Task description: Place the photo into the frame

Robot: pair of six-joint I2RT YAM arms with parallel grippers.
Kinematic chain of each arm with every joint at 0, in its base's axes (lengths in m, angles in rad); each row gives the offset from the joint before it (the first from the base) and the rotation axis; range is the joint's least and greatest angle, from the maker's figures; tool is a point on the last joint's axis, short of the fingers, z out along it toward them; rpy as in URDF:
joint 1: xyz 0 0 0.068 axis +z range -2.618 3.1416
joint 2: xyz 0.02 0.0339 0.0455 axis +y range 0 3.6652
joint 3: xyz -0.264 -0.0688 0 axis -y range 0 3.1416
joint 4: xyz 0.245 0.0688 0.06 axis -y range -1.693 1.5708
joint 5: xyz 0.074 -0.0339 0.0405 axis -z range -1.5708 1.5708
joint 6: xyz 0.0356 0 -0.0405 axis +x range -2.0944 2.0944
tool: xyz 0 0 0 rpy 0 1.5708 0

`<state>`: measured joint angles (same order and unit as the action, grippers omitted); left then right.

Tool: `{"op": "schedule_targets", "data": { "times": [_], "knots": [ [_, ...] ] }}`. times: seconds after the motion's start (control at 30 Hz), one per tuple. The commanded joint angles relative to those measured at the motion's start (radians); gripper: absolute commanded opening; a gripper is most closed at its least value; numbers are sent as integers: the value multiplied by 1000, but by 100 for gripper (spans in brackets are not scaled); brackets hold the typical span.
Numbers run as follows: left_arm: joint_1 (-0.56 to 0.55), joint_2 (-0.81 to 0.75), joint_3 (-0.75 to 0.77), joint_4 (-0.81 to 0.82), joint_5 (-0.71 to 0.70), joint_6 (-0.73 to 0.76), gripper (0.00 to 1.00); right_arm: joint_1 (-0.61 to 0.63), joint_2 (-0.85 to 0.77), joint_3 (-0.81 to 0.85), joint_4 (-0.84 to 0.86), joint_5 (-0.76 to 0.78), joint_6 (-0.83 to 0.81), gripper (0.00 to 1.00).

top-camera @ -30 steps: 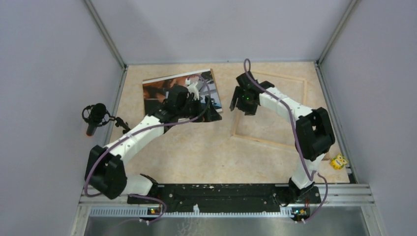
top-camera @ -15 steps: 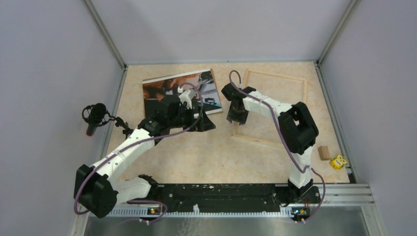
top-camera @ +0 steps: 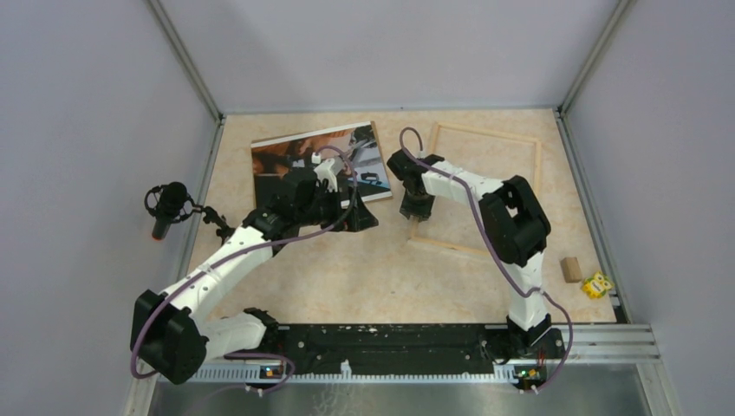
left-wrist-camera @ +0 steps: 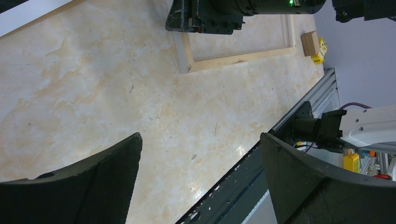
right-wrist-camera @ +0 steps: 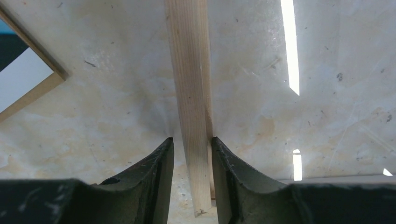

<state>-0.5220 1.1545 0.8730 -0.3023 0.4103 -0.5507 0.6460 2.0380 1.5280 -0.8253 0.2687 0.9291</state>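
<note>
My right hand (right-wrist-camera: 190,144) straddles the left strip of the frame (right-wrist-camera: 191,84), fingers (right-wrist-camera: 152,172) narrowly apart, likely to pin it to the worktop (top-camera: 364,269). My left hand (left-wrist-camera: 201,140), spread wide and empty, hovers by the photo (top-camera: 295,156), lying flat just left of the frame.

The frame (right-wrist-camera: 191,93) is bare pale wood, matt, its grain showing. The worktop (left-wrist-camera: 93,102) is smooth marbled beige, faintly glossy. The left claw (left-wrist-camera: 201,135) has black, finely textured fingers (left-wrist-camera: 107,172).

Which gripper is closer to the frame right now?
Right. The right gripper straddles a strip of the frame; the left gripper hangs open over the table near the photo, away from the frame.
</note>
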Motion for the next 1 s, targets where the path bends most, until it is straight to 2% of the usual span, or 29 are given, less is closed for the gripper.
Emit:
{"op": "schedule_targets", "data": {
  "times": [0.0,0.23,0.43,0.57,0.67,0.73,0.87,0.97],
  "knots": [
    [21,5,22,9,-13,25,98,7,22,59,2,19,18,33],
    [74,33,22,52,39,-3,98,7,-19,66,-19,38,-1,0],
    [152,197,9,273,241,-210,98,6,-138,-19,61,5,-128,0],
    [153,386,30,527,384,-393,98,-1,-230,-120,159,-67,-181,0],
    [151,558,43,768,468,-572,98,-2,-259,-136,157,-103,-203,0],
    [141,646,75,881,479,-604,98,-3,-275,-142,155,-128,-220,0],
    [117,790,210,935,483,-587,98,-2,-318,-179,179,-170,-232,0],
    [103,924,310,1012,526,-633,98,-2,-335,-206,198,-181,-238,0]
  ]
}}
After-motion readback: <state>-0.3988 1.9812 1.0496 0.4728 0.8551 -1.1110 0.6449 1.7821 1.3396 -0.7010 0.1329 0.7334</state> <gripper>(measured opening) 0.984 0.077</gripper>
